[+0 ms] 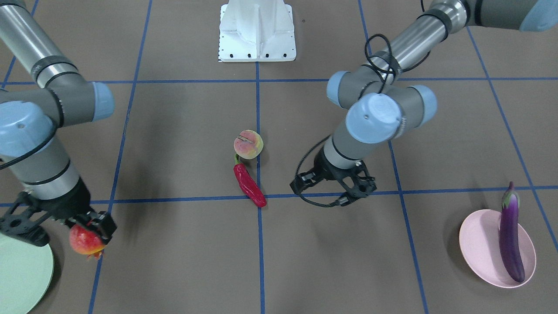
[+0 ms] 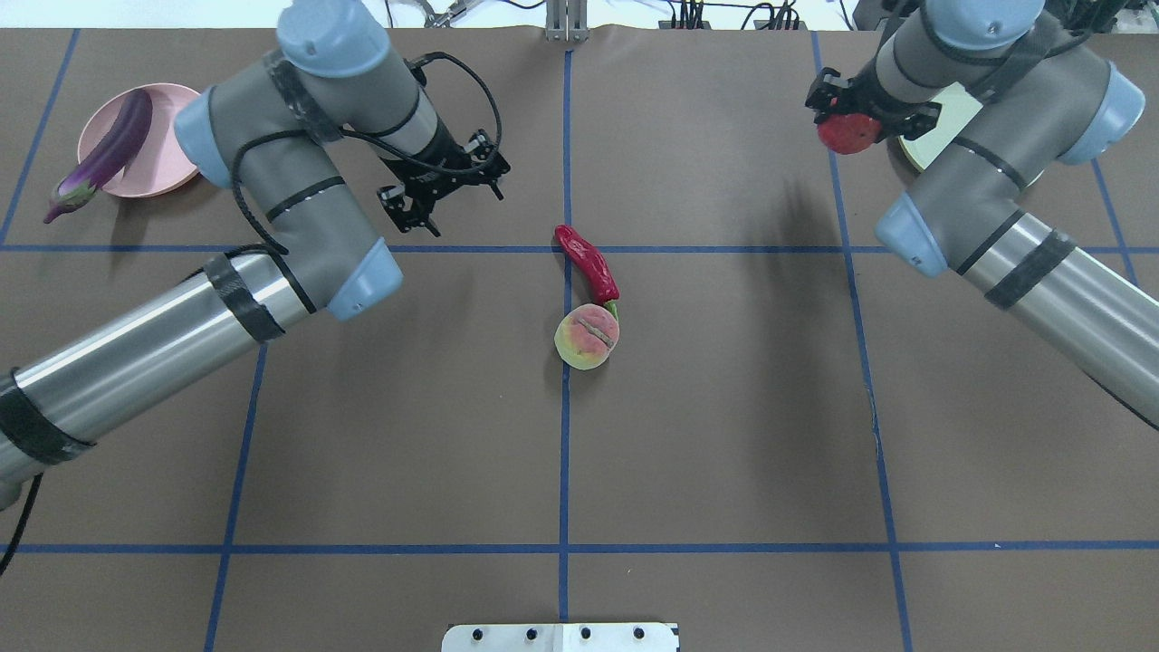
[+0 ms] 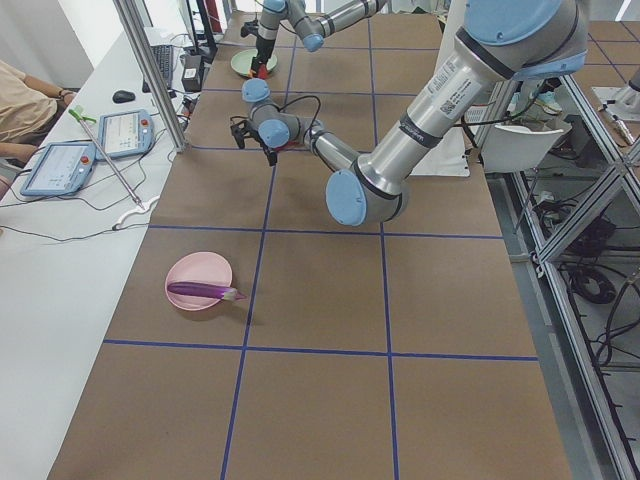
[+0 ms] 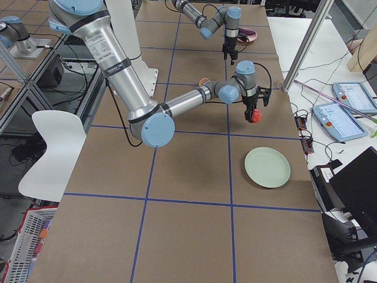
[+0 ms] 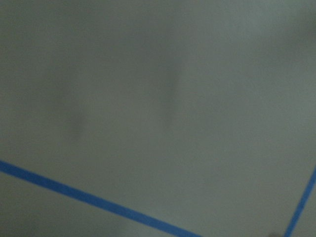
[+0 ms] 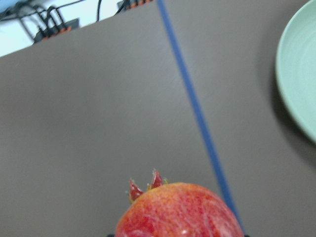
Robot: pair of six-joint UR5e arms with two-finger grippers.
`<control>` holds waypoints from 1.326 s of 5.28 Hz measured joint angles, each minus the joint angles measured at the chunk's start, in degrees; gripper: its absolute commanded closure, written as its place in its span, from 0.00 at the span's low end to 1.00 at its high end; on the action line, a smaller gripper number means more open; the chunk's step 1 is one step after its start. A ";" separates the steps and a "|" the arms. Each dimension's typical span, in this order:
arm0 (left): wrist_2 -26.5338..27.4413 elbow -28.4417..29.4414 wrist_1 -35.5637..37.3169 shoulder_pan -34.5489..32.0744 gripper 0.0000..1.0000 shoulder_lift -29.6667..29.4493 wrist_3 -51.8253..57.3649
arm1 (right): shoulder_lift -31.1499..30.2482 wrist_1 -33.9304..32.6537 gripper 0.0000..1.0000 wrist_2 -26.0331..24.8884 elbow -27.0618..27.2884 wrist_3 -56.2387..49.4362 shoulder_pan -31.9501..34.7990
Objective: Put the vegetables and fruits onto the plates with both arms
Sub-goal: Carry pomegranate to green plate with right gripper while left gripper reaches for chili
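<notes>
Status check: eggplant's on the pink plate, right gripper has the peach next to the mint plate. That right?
Not the peach. The right gripper holds the pomegranate; the right wrist view shows its crown. The peach lies ungripped by the chili pepper. The eggplant is on the pink plate, and the mint plate is next to that gripper.

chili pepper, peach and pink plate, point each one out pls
chili pepper (image 1: 249, 185), exterior front-facing view, middle of its red body
peach (image 1: 248, 146), exterior front-facing view, just below its crease
pink plate (image 1: 479, 244), exterior front-facing view, bare inner surface
</notes>
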 measured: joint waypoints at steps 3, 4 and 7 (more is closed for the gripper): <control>4.74 7.81 0.03 6.22 0.00 -8.10 -4.55 | -1.34 0.87 0.01 -9.39 -11.36 -6.02 4.76; 6.06 9.48 -0.05 7.56 0.00 -9.48 -5.03 | -2.30 3.15 0.00 -11.58 -12.47 -6.07 4.67; 9.48 16.58 -1.44 8.82 0.02 -14.27 -5.76 | -4.64 9.27 0.00 -11.16 -11.27 -6.10 4.20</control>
